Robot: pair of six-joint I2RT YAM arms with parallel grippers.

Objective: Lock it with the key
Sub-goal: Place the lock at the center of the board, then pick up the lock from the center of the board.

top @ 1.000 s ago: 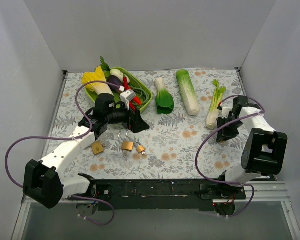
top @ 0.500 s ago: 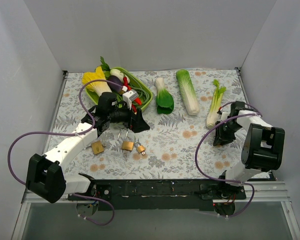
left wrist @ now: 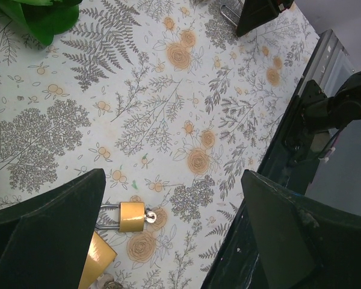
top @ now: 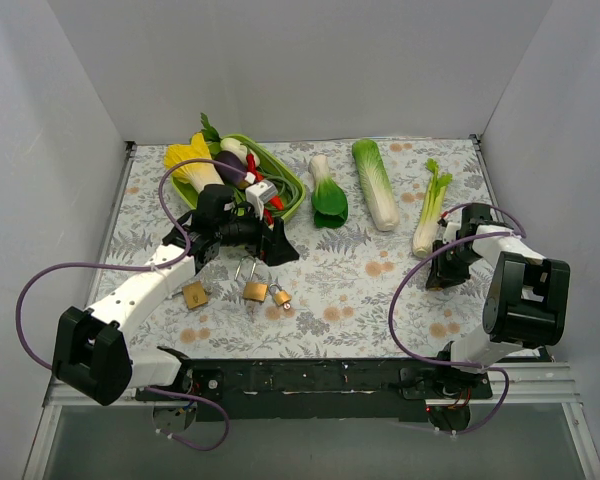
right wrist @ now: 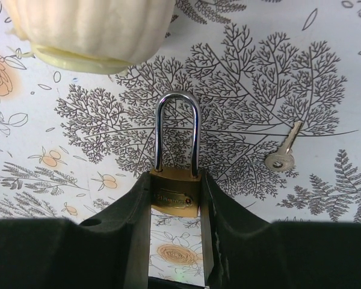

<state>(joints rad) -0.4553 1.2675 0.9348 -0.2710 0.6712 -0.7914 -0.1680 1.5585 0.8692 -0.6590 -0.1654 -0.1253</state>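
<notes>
In the right wrist view my right gripper (right wrist: 175,180) is shut on the brass body of a padlock (right wrist: 174,197). Its steel shackle points away from me over the floral cloth. A small silver key (right wrist: 283,158) lies loose on the cloth just right of the shackle. In the top view this gripper (top: 442,270) sits low at the right, below the celery. My left gripper (top: 270,245) is open and empty, above three more brass padlocks (top: 254,291). In the left wrist view (left wrist: 173,180) one small padlock with a key in it (left wrist: 132,217) lies between the spread fingers.
A celery stalk (top: 430,210), a napa cabbage (top: 376,183) and a bok choy (top: 327,192) lie at the back. A green basket (top: 290,185) of vegetables stands at the back left. The celery's cut end (right wrist: 90,30) is just beyond the held padlock.
My right gripper has shifted slightly down and left near the celery's end. My left arm has shifted slightly, and its gripper stays above the padlocks.
</notes>
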